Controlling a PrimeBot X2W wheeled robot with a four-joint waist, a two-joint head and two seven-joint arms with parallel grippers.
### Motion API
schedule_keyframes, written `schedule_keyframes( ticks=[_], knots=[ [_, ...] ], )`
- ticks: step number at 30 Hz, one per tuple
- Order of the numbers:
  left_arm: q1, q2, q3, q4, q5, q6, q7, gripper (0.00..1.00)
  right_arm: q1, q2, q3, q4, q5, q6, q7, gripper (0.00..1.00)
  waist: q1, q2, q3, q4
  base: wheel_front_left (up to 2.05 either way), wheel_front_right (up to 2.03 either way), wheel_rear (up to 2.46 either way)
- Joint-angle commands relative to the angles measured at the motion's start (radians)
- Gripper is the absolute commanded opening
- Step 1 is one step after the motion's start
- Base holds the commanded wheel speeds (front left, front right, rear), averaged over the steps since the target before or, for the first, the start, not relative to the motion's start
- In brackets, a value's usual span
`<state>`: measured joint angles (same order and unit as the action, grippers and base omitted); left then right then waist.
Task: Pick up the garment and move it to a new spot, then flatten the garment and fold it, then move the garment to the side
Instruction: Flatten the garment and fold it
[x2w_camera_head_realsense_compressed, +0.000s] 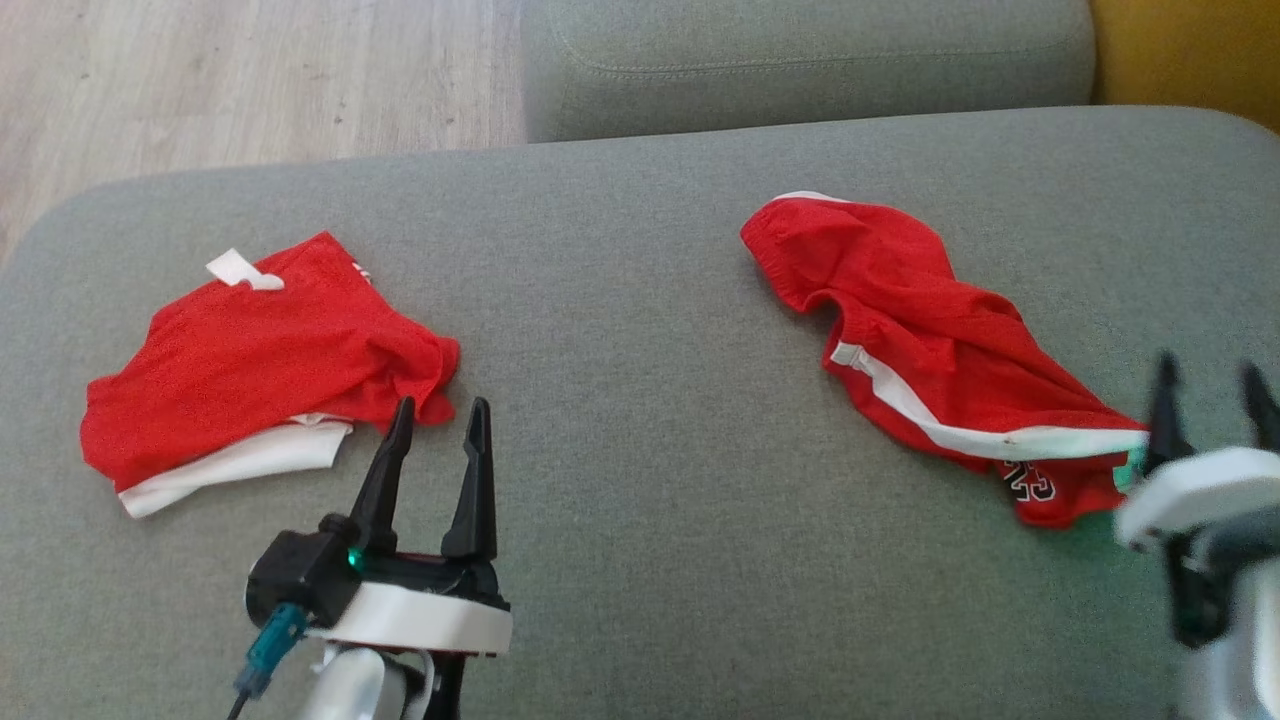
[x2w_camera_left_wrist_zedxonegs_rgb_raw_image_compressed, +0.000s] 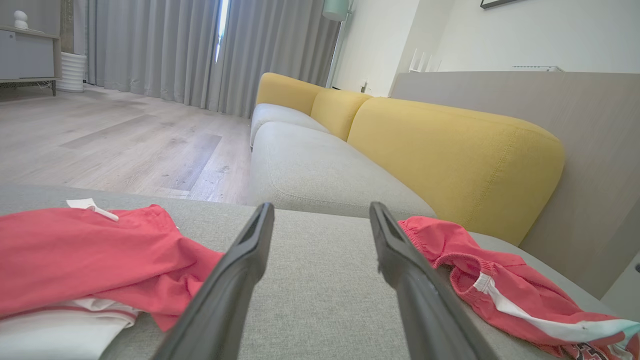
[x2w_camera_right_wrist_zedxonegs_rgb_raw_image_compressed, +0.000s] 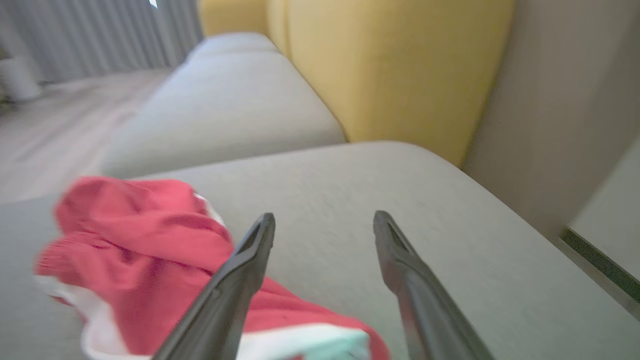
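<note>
Both claws released, nothing between either pair of fingers. The red shorts (x2w_camera_head_realsense_compressed: 920, 340) lie crumpled on the right half of the grey cushion (x2w_camera_head_realsense_compressed: 650, 420), and I read them as the piece in play — the other red garment (x2w_camera_head_realsense_compressed: 250, 370) sits well apart on the left half, just past the left claw (x2w_camera_head_realsense_compressed: 442, 405), and looks already doubled over. Key geometry: the shorts' long axis runs diagonally, waistband (x2w_camera_head_realsense_compressed: 775, 262) at the far-left end, numbered leg at the near-right end. The right claw (x2w_camera_head_realsense_compressed: 1207, 365) is right at that near-right end, just beside the white stripe (x2w_camera_head_realsense_compressed: 1060, 441). From its wrist camera the cloth is off to the left of the fingers, not between them. So the right arm is clearly the nearer one, and any grasp means shifting left and slightly forward, not straight ahead. The left claw is well apart from the shorts with bare cushion between; it would have to cross toward the waistband end if I want to pull along the axis to flatten. Can't tell whether the right fingertips touch the hem — that corner is blurred.
</note>
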<state>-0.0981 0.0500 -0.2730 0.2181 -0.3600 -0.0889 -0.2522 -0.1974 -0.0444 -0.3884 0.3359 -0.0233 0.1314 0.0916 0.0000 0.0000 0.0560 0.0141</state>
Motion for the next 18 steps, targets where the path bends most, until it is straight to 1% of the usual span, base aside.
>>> schedule_keyframes(
  ticks=[1, 5, 9, 12, 18],
  knots=[
    [-0.048, 0.000, 0.029, -0.030, 0.004, -0.002, -0.010, 1.00, -0.056, -0.006, 0.101, -0.060, 0.030, -0.001, -0.058, 1.00, 0.0000, 0.0000, -0.004, 0.000, 0.00, 0.00, 0.00],
    [-0.047, 0.000, 0.029, -0.034, 0.004, -0.003, -0.010, 1.00, -0.026, -0.006, 0.285, -0.116, 0.070, -0.001, -0.161, 1.00, 0.0000, 0.0000, -0.008, 0.001, 0.00, 0.00, 0.00],
    [-0.044, 0.000, 0.026, -0.035, 0.004, -0.004, -0.010, 1.00, 0.022, -0.006, 0.406, -0.134, 0.117, -0.001, -0.233, 1.00, 0.0000, 0.0000, -0.013, 0.010, 0.00, 0.00, 0.00],
    [-0.042, 0.000, 0.023, -0.036, 0.003, -0.005, -0.010, 1.00, 0.060, -0.006, 0.453, -0.122, 0.130, -0.001, -0.274, 1.00, 0.0000, 0.0000, -0.011, 0.022, 0.00, 0.00, 0.00],
    [-0.039, 0.000, 0.021, -0.039, 0.005, -0.004, -0.010, 1.00, 0.072, -0.006, 0.463, -0.088, 0.125, -0.001, -0.298, 1.00, 0.0000, 0.0000, 0.004, 0.043, 0.00, 0.00, 0.00]
  ],
)
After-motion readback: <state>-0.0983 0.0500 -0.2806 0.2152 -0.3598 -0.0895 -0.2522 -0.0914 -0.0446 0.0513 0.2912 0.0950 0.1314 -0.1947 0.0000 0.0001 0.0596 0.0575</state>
